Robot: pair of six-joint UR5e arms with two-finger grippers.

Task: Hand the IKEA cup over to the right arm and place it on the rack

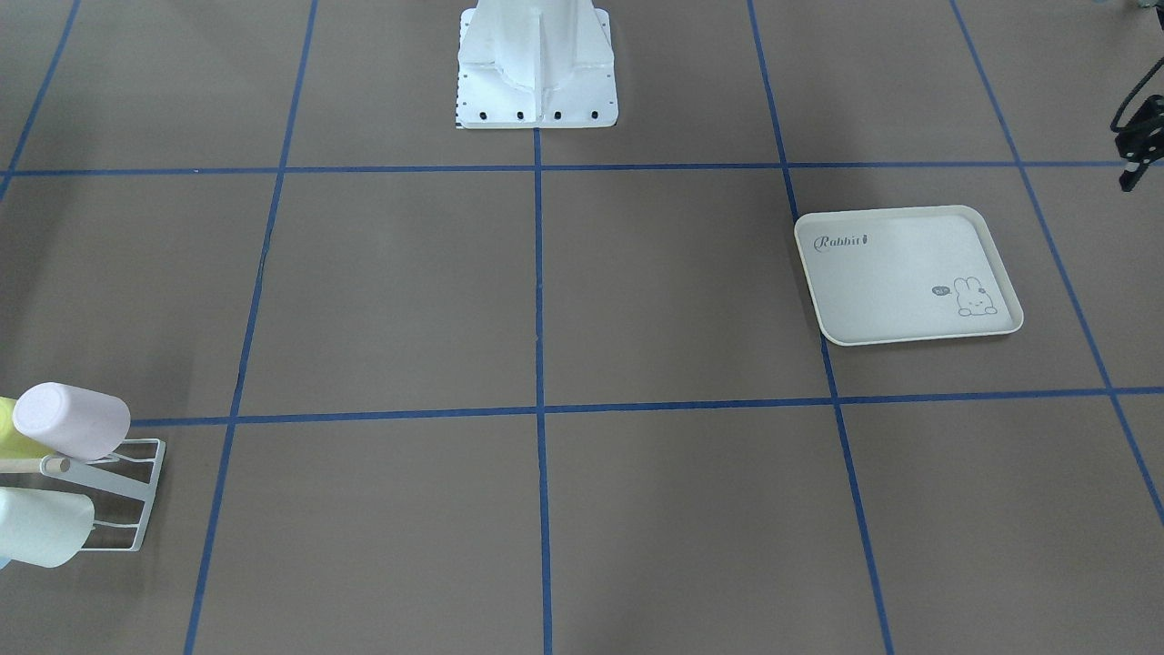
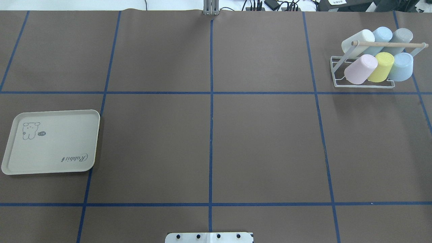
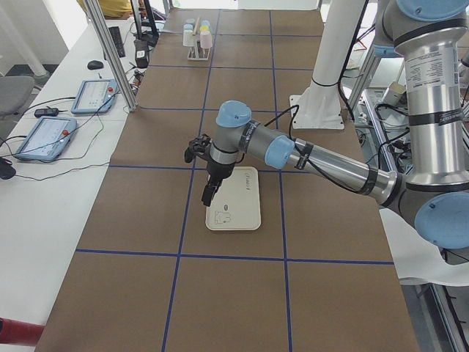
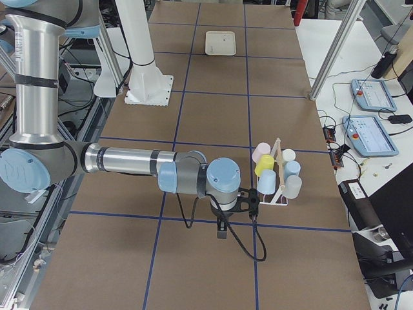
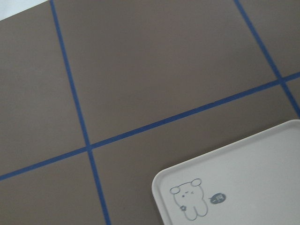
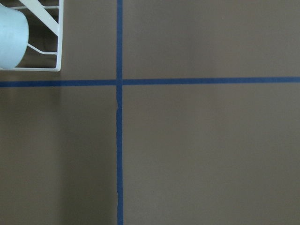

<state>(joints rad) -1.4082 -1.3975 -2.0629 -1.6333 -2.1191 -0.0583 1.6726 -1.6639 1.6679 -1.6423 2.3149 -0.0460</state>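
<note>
The white wire rack [image 2: 362,86] with its wooden dowel [image 2: 388,44] stands at the table's far right and holds several pastel cups, among them a pink cup [image 2: 360,69] and a yellow one [image 2: 381,66]. The rack also shows in the front-facing view [image 1: 136,496], in the right side view [image 4: 274,197] and at a corner of the right wrist view [image 6: 59,37]. My left gripper [image 3: 207,199] hangs over the tray with no cup seen in it. Only part of it shows at the front-facing view's edge [image 1: 1130,173], so I cannot tell whether it is open or shut. My right gripper [image 4: 221,231] hangs near the rack, and I cannot tell its state.
A cream rabbit-printed tray [image 2: 50,141] lies at the left with nothing on it; it also shows in the left wrist view [image 5: 234,178]. The brown table carries a blue tape grid. The robot's white base [image 1: 536,73] stands at the table's near edge.
</note>
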